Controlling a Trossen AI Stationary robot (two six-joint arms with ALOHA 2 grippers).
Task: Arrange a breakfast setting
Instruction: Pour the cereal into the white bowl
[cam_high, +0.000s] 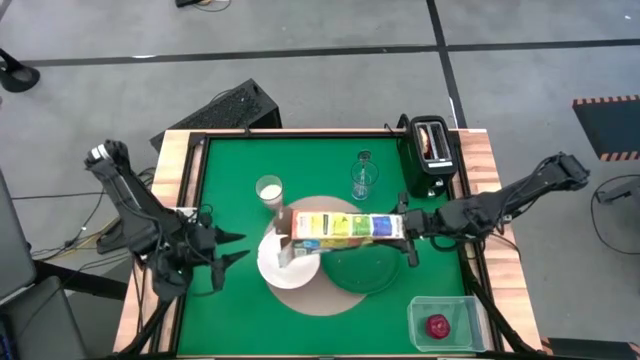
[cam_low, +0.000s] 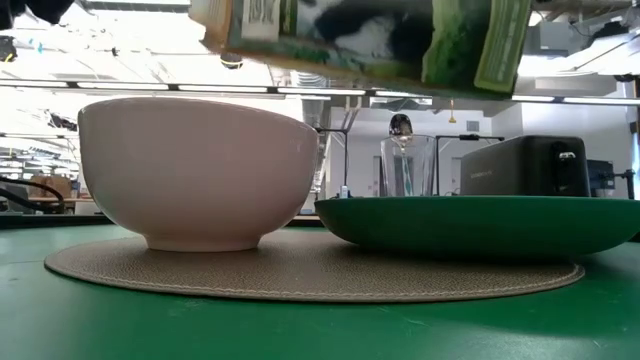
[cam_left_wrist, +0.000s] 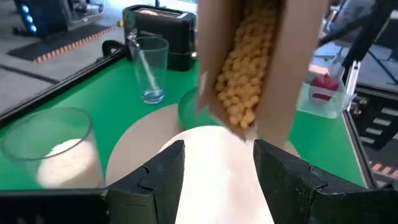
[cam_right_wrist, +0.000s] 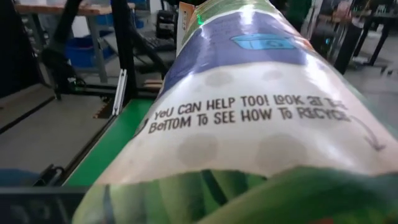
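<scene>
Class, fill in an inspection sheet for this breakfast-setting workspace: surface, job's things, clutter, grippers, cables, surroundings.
Surface: green table with wooden edges.
Job's things: white bowl and dark-green plate on the round tan mat; clear glass holding a spoon; clear glass of milk; red apple in the clear tub.
Clutter: black toaster; cereal box tipped over the bowl, cereal at its mouth.
Grippers: right gripper shut on the cereal box; left gripper open, beside the bowl.
Cables: loose cables on the floor left of the table.
Surroundings: grey floor, black case behind the table.
</scene>
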